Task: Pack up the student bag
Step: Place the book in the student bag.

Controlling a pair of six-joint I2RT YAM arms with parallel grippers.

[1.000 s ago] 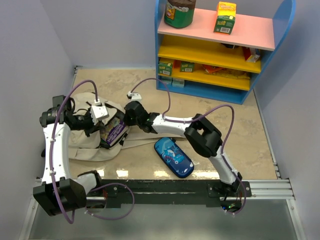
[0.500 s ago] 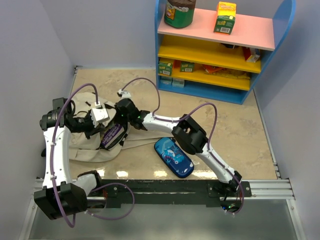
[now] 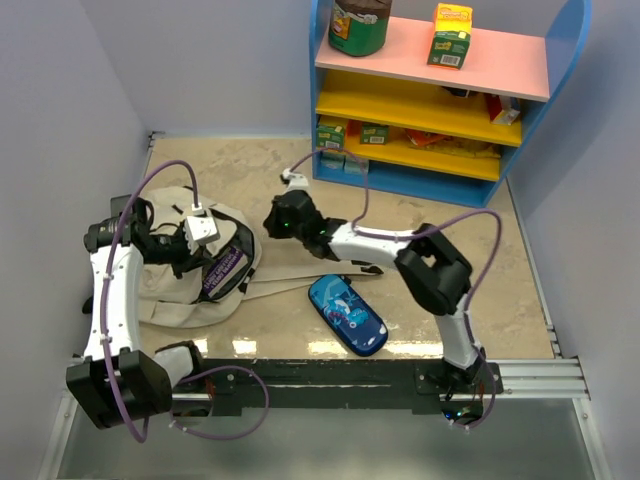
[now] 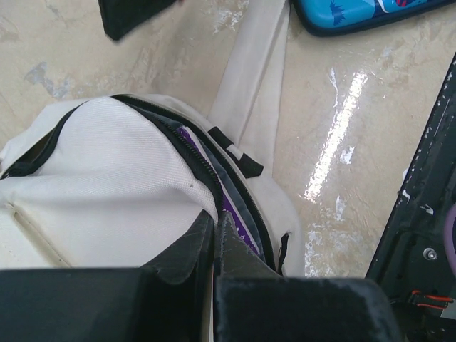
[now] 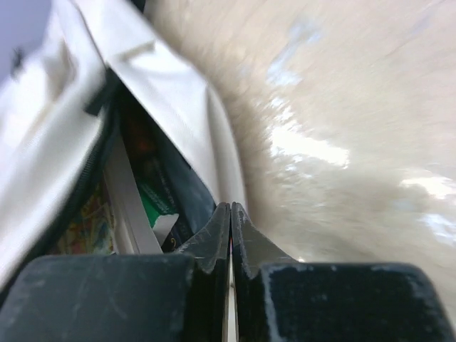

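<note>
Overhead view: bright and evenly lit from above, with clear colours and soft, faint shadows under the arms. A white band of glare lies on the polished tabletop (image 3: pixel 480 260) near its front edge. Left wrist view: sharp, with a long white streak of reflected light on the stone. Right wrist view: heavily blurred. The tabletop smears into pale glare patches, and the student bag (image 5: pixel 178 100) has washed-out light fabric and a dark inside. The right pincer (image 5: pixel 230 208) is crisp in front.
</note>
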